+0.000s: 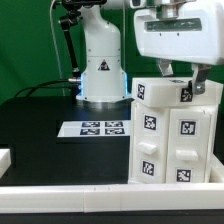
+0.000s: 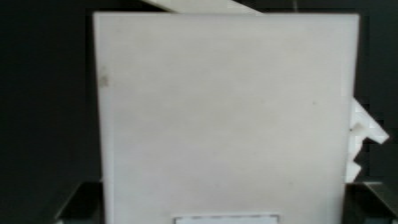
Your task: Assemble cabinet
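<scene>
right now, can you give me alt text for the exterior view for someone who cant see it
A tall white plastic cabinet with black-and-white square tags stands upright at the exterior view's right on a black table, with the robot's white arm and claw directly over its top. A flat white marker board lies behind, before the white robot base.

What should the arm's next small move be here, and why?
Probably opening the fingers to let go of the cabinet. The gripper sits at the top of the upright cabinet standing at the exterior view's right. In the wrist view a plain white face fills the middle, with a finger closed against each side of it.
</scene>
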Action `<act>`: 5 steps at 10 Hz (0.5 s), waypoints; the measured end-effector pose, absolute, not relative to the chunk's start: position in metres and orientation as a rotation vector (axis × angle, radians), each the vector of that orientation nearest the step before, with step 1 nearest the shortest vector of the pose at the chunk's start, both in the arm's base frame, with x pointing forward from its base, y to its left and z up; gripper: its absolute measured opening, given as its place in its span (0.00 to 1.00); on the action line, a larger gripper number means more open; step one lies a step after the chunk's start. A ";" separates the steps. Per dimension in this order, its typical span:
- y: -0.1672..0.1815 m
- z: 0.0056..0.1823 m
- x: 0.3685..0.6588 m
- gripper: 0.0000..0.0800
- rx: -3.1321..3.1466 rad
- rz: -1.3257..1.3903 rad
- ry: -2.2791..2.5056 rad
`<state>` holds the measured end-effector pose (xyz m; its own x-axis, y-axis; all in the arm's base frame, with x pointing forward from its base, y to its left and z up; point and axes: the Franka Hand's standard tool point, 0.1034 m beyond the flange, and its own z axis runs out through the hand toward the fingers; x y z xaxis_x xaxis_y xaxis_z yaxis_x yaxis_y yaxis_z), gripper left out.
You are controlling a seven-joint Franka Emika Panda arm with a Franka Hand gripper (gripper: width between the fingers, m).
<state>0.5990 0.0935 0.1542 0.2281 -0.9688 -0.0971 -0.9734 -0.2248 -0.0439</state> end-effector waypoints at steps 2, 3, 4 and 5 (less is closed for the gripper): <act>0.096 0.155 0.601 0.71 -2.215 0.070 2.061; 0.096 0.155 0.601 0.71 -2.178 0.077 2.096; 0.097 0.155 0.602 0.71 -2.106 0.100 2.158; 0.099 0.155 0.602 0.71 -2.057 0.111 2.198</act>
